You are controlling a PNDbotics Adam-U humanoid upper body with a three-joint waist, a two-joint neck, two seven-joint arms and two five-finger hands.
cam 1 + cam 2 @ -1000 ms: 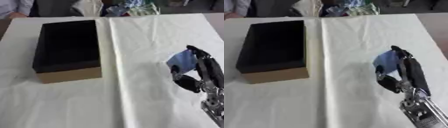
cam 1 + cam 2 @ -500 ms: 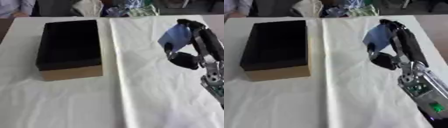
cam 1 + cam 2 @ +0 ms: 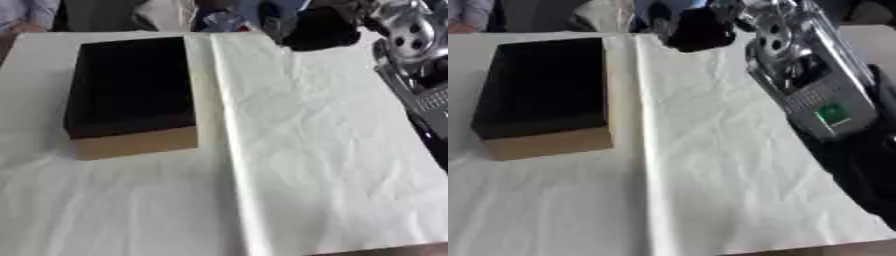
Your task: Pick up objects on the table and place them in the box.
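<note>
Rising from low over the cloth half a second ago, the right hand [image 3: 697, 27] is now hanging high at the far edge of the table [image 3: 306, 150], right of the box's [image 3: 131, 85] far end. Its fingers are curling around a blue object [image 3: 658, 10], carrying it in the air. The box is sitting open on the table's left side, its dark inside showing nothing.

White cloth-covered table [image 3: 315, 165]
</note>
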